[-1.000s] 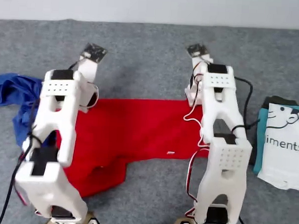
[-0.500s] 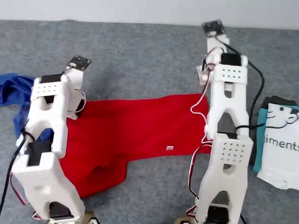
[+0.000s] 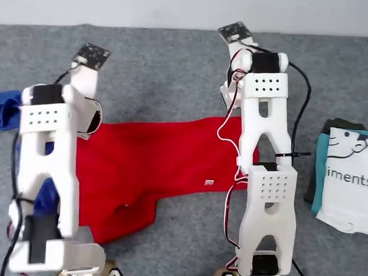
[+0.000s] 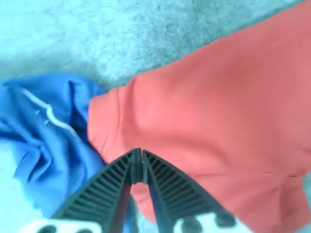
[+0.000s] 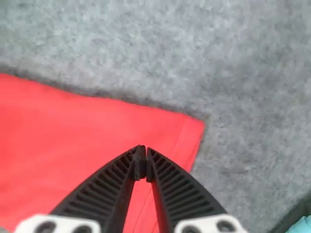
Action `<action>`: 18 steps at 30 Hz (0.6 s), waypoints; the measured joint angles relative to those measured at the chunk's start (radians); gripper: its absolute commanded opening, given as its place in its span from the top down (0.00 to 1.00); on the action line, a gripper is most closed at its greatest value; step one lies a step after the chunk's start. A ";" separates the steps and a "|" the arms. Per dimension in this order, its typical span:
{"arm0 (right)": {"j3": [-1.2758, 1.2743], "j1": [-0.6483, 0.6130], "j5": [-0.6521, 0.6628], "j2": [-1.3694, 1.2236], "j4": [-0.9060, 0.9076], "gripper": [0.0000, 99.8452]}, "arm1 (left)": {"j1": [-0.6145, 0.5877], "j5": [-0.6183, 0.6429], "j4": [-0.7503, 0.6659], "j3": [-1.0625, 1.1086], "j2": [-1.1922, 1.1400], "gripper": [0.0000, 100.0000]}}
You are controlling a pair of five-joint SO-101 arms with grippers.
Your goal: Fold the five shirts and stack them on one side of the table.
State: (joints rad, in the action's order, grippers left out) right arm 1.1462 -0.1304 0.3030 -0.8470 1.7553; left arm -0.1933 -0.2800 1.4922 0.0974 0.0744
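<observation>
At the far left of the grey felt table [image 3: 175, 64] a blue shirt [image 3: 2, 108] is seen, crumpled and unfolded; in the left wrist view the blue shirt [image 4: 43, 131] is shown touching the hemmed edge of the red shirt [image 4: 218, 107]. The left arm [image 3: 45, 168] is raised over that left end of the red cloth; the left gripper [image 4: 137, 158] is held above the red fabric close to the hem, and its jaws are pressed together, tip against tip.

The red shirt [image 3: 158, 161] is laid out flat across the middle of the table, under both arms; one sleeve [image 3: 119, 214] is turned toward the near edge, and a small white label [image 3: 209, 182] is seen on the cloth.

The right arm [image 3: 263, 147] is stretched over the right end of the red shirt; the right gripper [image 5: 142, 154] is held above the red shirt [image 5: 73, 131] near its far right corner, with its jaws closed against each other.

At the far right, apart from the red shirt, a folded stack [image 3: 347, 182] is placed; a white printed shirt [image 3: 356, 188] is laid on top, a teal shirt [image 3: 320, 174] is seen beneath it, and a dark layer [image 3: 338, 124] shows at the far edge.
</observation>
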 measured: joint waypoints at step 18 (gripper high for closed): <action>-0.703 -0.020 0.000 0.293 0.002 0.99 | -0.114 0.017 0.233 0.000 0.169 1.00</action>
State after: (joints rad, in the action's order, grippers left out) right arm 0.4434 -0.1504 0.3030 -0.5539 1.7568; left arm -0.3069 -0.2631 1.7254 0.0974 0.2432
